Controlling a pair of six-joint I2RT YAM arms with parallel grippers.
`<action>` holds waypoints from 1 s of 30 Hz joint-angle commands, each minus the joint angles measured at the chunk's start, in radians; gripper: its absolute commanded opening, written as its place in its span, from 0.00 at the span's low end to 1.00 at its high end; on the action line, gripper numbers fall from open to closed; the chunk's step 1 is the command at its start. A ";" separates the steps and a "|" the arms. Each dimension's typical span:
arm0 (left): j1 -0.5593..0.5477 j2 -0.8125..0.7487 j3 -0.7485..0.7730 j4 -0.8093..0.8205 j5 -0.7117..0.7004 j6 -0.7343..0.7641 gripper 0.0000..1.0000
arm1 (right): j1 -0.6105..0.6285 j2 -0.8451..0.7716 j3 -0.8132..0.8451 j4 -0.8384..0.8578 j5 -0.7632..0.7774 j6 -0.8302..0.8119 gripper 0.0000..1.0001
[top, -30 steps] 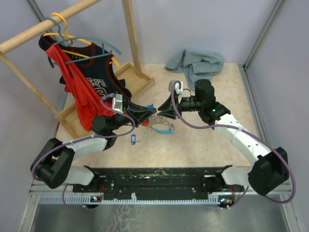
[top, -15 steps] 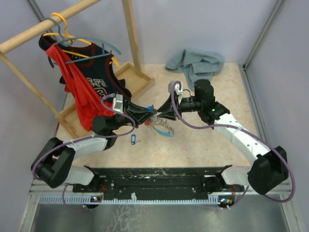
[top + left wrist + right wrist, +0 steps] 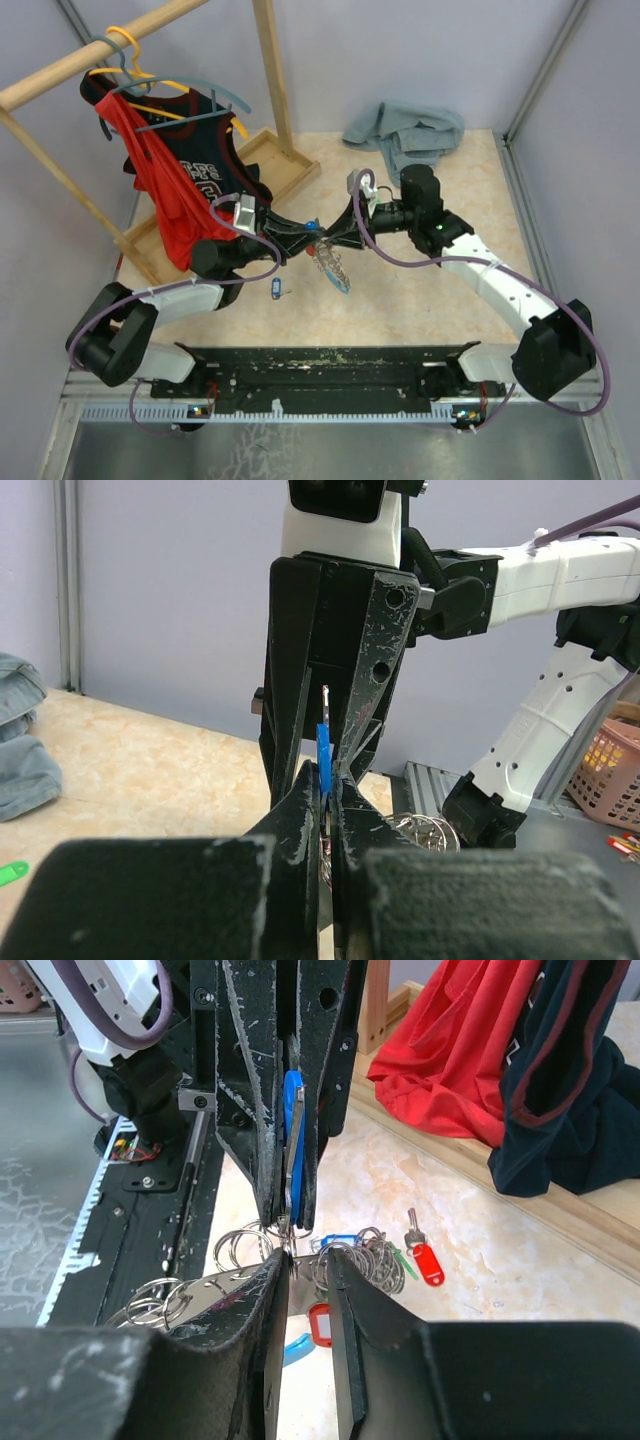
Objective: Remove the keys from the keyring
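Clamping blue key [image 3: 323, 758], left hand [image 3: 326, 785] closed tight, right hand [image 3: 306, 1260] at keyring [image 3: 333, 266], grip unclear

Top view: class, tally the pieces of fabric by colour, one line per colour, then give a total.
Red top: 1
Dark navy jersey: 1
Grey cloth: 1
Total: 3

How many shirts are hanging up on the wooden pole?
2: a red shirt on the left and a black jersey beside it on the right. Another could be hidden behind them.
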 commanded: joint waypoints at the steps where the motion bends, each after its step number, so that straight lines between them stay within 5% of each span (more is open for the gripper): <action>1: -0.004 -0.012 0.032 0.073 -0.017 0.001 0.00 | 0.019 0.008 -0.005 0.028 -0.020 -0.022 0.22; 5: -0.004 -0.011 0.032 0.073 -0.012 -0.001 0.00 | 0.027 0.012 -0.002 0.024 -0.023 -0.027 0.17; 9: -0.004 -0.014 0.020 0.083 -0.021 -0.001 0.00 | 0.029 0.008 0.006 0.015 -0.041 -0.037 0.00; 15: -0.003 -0.044 -0.025 0.087 -0.099 0.014 0.00 | 0.008 -0.006 0.012 0.033 -0.105 -0.007 0.00; 30: -0.002 -0.031 -0.101 0.201 -0.160 -0.032 0.00 | -0.059 -0.019 -0.086 0.375 -0.170 0.292 0.00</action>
